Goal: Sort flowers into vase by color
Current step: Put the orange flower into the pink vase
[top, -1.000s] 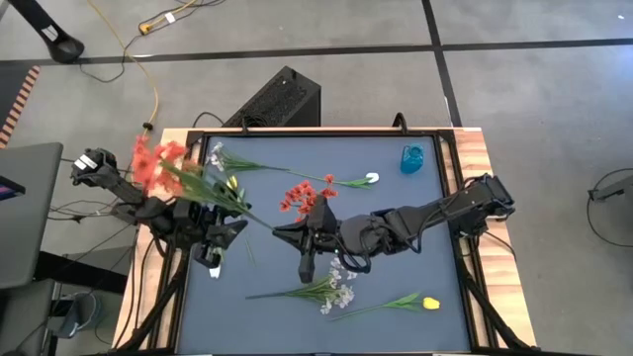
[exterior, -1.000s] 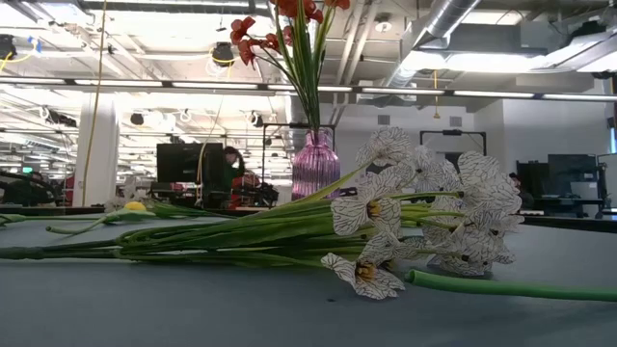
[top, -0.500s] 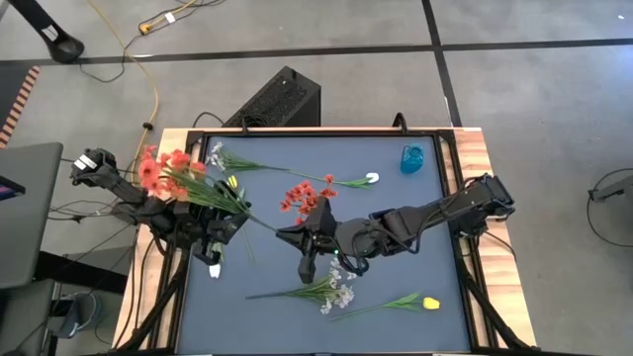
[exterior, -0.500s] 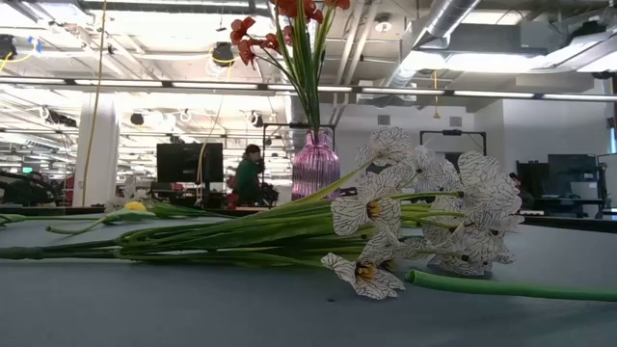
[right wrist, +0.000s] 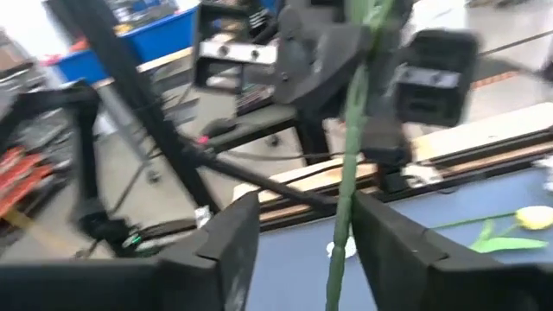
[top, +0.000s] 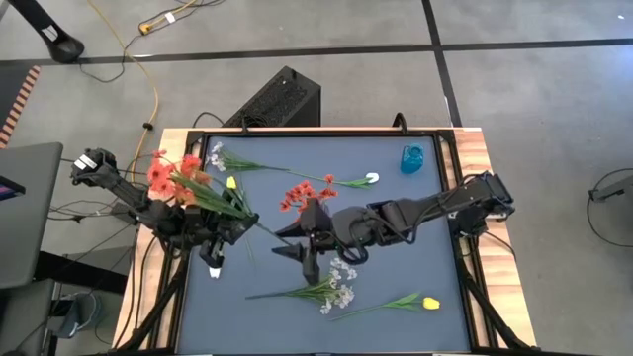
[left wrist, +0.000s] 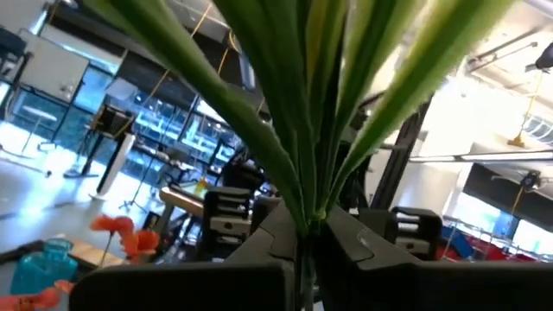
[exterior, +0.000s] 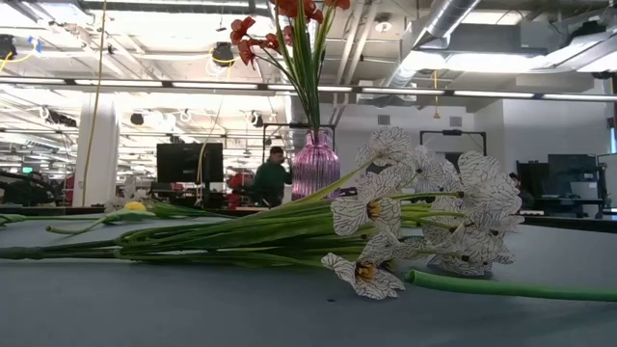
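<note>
Red flower bunch passing between arms

Left gripper (top: 229,229) is clamping the red bunch (top: 173,176) stem; right gripper (top: 284,240), at its 3 o'clock, is standing open.

No readable text, labels, brands or numbers in any view; nothing legible on the desk or in the room behind.

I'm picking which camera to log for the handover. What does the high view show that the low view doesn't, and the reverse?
Only the high view shows both arms: the left gripper shut on the red flower bunch, the right gripper with jaws apart around the stem end, plus the blue vase. Only the low view shows the purple vase with red flowers and a person behind. Both show the white-lilac spray lying on the table.
</note>
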You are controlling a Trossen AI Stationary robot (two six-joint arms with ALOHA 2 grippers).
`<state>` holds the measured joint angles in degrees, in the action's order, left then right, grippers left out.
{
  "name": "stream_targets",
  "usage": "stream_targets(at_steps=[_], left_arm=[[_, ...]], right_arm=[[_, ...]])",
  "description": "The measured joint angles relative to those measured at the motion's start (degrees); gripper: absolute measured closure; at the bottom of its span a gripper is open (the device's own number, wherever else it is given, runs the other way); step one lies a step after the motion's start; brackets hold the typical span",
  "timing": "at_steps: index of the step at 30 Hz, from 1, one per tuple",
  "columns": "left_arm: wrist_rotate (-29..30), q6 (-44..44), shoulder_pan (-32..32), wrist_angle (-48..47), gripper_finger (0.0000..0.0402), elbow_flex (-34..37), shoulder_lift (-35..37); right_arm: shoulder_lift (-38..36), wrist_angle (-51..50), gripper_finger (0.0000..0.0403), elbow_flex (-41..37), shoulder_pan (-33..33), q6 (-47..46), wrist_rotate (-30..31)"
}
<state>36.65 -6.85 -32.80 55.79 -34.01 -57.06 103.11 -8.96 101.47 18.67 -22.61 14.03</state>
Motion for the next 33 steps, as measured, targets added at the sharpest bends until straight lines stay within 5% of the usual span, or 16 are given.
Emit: stream_targets(at_steps=[5,13,22,33], left_arm=[[-2.2,-5.9,0.0,-5.5,0.0401,0.0,2.8],[-3.5,-17.5,0.0,-26.3,0.0401,-7.4,0.4],[-3.3,-11.6,0.8,-44.6,0.0401,-24.9,-5.7],[-7.9,-17.9,4.6,-53.9,0.0401,-26.8,-6.9]], right_arm=[[-0.7,-1.6,0.016,0.0,-1.0,0.0,-8.5],[-0.8,-2.2,0.0167,0.0,-2.5,-1.0,-9.8],[-0.9,-2.1,0.0173,0.0,-4.6,-1.6,-16.1],[-0.9,-2.2,0.0173,0.0,-5.0,-1.0,-16.5]])
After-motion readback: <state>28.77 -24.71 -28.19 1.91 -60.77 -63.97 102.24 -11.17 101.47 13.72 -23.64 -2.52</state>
